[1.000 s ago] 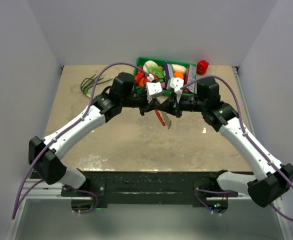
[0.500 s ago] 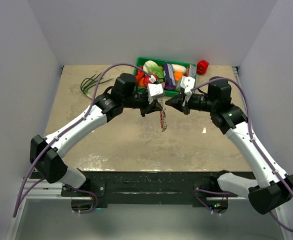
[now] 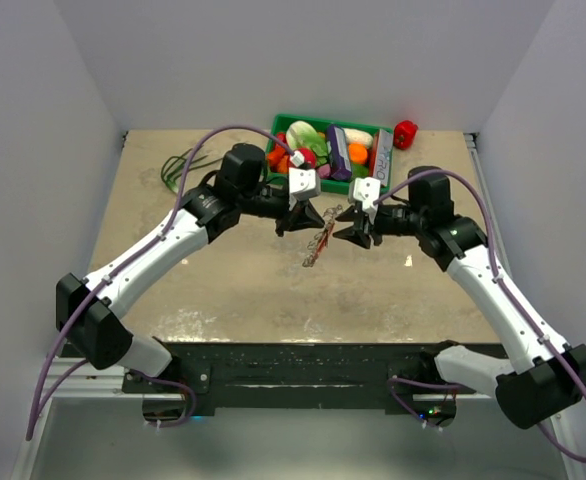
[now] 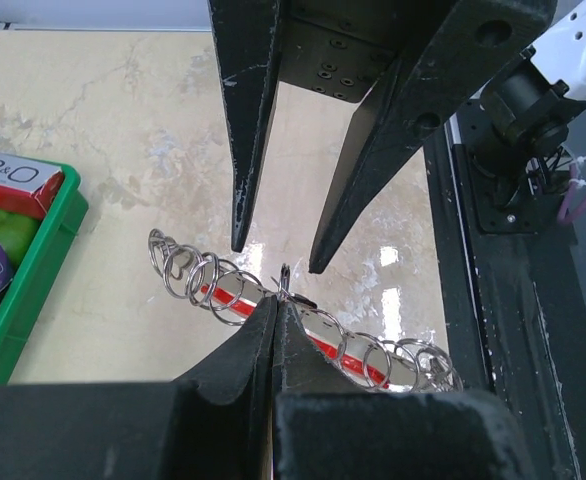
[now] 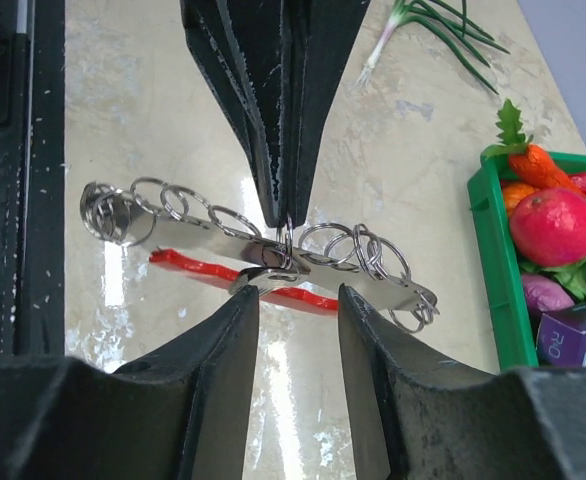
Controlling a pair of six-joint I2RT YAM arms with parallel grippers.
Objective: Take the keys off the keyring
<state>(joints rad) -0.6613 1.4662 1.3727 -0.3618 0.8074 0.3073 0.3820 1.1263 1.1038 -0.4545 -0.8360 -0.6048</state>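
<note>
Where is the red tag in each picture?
Top view: red tag mid-table, just before the green tray.
Left wrist: red tag low centre, showing through the rings.
Right wrist: red tag left of centre, below the rings.
Shared landmark: green tray, left edge in left wrist, right edge in right wrist.

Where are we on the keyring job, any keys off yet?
Done: nothing that shows; no loose key in view. In hand: left claw is shut on the keyring, holding the bunch up; right claw stands open around it. Left: all the keys, hanging beside the red tag, must come off.
</note>
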